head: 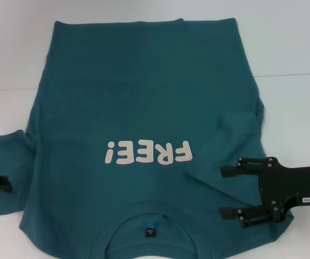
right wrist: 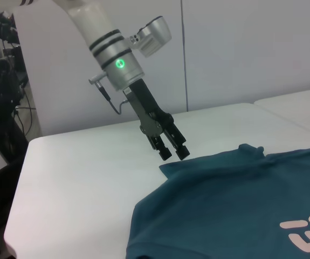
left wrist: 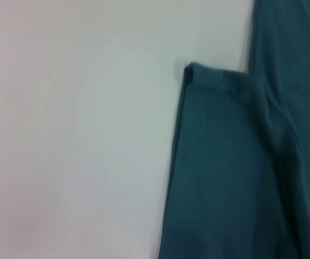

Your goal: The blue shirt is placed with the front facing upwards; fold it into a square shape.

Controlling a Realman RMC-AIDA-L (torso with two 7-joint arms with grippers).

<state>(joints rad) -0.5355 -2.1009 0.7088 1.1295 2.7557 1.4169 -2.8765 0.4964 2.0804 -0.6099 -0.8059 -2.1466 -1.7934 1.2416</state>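
Blue shirt (head: 144, 108) lies flat and face-up on the white bench (head: 295, 43), my released right gripper (head: 231, 192) above its right sleeve, my released left gripper (right wrist: 173, 151) hovering by the left sleeve; uneven pinches would skew the fold.

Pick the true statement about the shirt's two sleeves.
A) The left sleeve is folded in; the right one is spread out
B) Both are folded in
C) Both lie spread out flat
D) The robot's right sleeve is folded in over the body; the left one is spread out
D: the right sleeve lies doubled over the shirt, near the right gripper, while the left sleeve is spread on the table by the left gripper.
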